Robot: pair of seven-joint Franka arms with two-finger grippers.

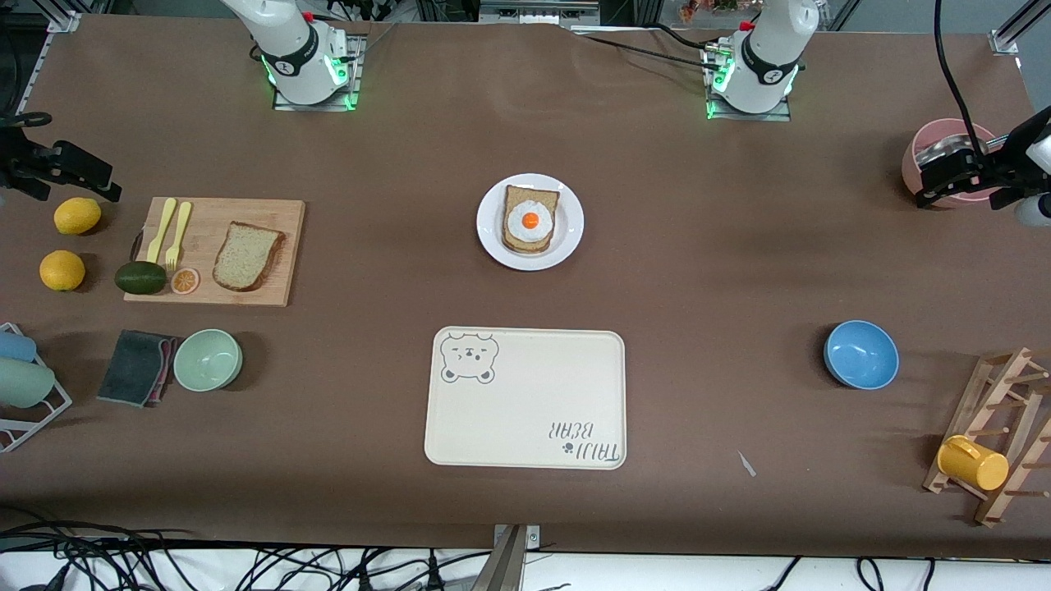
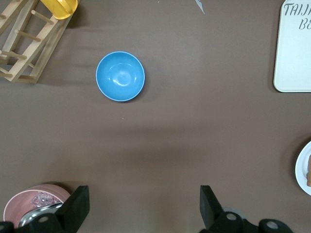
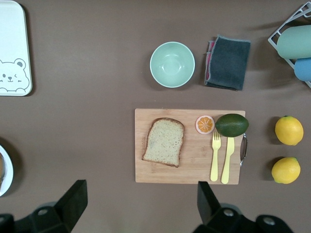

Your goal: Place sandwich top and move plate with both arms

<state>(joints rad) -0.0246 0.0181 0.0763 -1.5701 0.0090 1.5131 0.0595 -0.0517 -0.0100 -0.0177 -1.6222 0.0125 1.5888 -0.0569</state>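
Nothing is gripped yet; the first step, fetching the sandwich top, is not begun. The light brown wholemeal bread slice [image 1: 247,255] lies on the wooden cutting board [image 1: 271,215] toward the right arm's end. The right gripper [image 3: 139,199] hovers above that board, fingers spread and empty. The left gripper [image 2: 145,206], also spread, waits high over the table near the pink bowl. Next, I judge, the right gripper must descend onto the slice. The small round white plate [image 1: 493,240], holding egg-topped bread [image 1: 530,219], is cut off in both wrist views.

In the left wrist view the plate [image 2: 304,170] is cut at the picture's 3 o'clock edge, the tray [image 2: 294,53] at 2 o'clock, and the pink bowl [image 2: 29,203] at 7 o'clock sits partly under the left tool [image 2: 144,206]. In the front view the rack [image 1: 998,431] runs off at 4 o'clock.
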